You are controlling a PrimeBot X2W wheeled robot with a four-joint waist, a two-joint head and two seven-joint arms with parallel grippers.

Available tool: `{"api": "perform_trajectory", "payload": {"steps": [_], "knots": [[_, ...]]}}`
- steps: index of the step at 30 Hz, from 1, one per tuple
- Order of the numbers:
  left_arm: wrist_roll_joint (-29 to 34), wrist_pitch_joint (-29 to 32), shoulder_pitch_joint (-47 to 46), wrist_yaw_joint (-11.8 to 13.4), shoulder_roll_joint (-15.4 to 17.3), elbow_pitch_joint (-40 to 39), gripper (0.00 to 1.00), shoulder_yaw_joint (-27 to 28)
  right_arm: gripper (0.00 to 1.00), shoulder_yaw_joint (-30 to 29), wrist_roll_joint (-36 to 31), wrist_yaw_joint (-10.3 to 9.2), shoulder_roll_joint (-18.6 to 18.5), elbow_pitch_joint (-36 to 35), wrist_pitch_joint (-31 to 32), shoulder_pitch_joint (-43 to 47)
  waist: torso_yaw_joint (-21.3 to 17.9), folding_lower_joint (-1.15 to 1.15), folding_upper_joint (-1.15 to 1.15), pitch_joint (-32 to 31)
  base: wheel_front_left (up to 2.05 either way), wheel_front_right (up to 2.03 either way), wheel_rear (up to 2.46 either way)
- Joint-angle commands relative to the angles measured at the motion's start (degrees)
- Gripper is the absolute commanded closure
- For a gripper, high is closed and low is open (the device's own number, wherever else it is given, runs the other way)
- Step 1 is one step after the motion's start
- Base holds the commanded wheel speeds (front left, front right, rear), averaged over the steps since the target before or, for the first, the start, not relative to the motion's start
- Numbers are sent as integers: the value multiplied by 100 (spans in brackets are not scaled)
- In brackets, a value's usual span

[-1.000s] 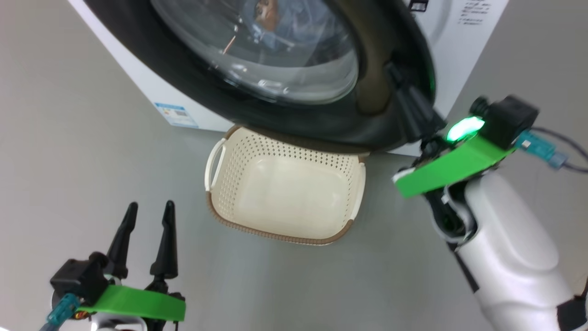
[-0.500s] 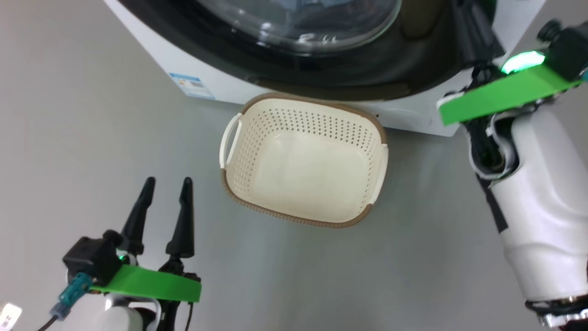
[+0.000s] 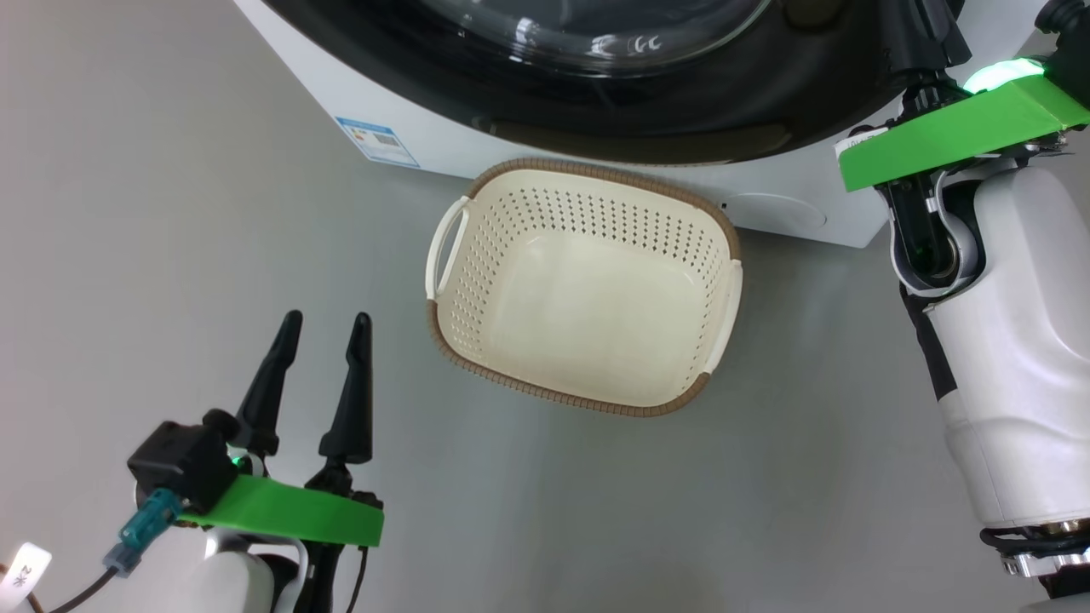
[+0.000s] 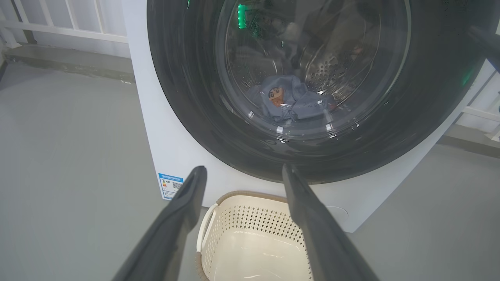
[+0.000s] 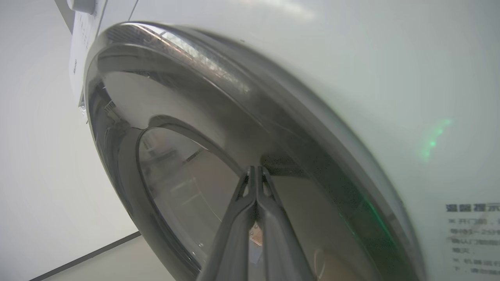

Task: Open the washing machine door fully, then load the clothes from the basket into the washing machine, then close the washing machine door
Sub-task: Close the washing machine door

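Note:
The washing machine (image 3: 443, 145) stands white at the top of the head view, and the glossy black rim of the washing machine door (image 3: 681, 128) lies close against its front. Through the door glass, blue clothes (image 4: 291, 99) with an orange-brown figure lie in the steel drum. On the floor in front sits the cream basket (image 3: 596, 174), with nothing in it. My left gripper (image 3: 327, 322) hovers open at the lower left, short of the basket, holding nothing. My right gripper (image 5: 256, 168) is shut, its tips against the door's (image 5: 175, 109) black rim.
Grey floor surrounds the basket. A blue label (image 3: 376, 141) marks the machine's lower left corner. My pale right forearm (image 3: 1013, 358) rises along the right edge. A white railing (image 4: 58, 31) and a low ledge stand behind the machine's left side.
The door, ajar and overhanging the basket before, has swung in against the machine with my shut right gripper on its rim. The head camera shifted too. The left gripper stays open.

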Motion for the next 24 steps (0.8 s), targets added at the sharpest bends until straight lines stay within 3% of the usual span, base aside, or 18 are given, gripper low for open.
{"api": "perform_trajectory", "payload": {"steps": [1,4,6,8,10,24], "knots": [[-42,-36,-62,-9,161,-65,0,195,100,123,-35,-24,55,-155,-27,-18,-38,0,0,-81,0,0,0],[-26,-36,-26,-9,191,4,0,224,100,283,-9,-24,67,-191,-27,232,-95,0,0,-196,0,0,0],[-14,-36,6,-9,217,54,0,256,83,367,10,-24,82,-219,-27,429,-147,0,0,-285,0,0,0],[-14,-36,46,-9,246,104,0,301,54,423,23,-24,108,-250,-27,632,-210,0,0,-378,0,0,0],[-27,-36,97,-9,273,170,0,367,1,497,26,-24,148,-265,-27,841,-282,0,0,-471,0,0,0],[-116,-36,338,-9,621,643,0,483,0,733,40,-24,217,-396,-27,2173,-820,0,0,-1085,0,0,0]]}}
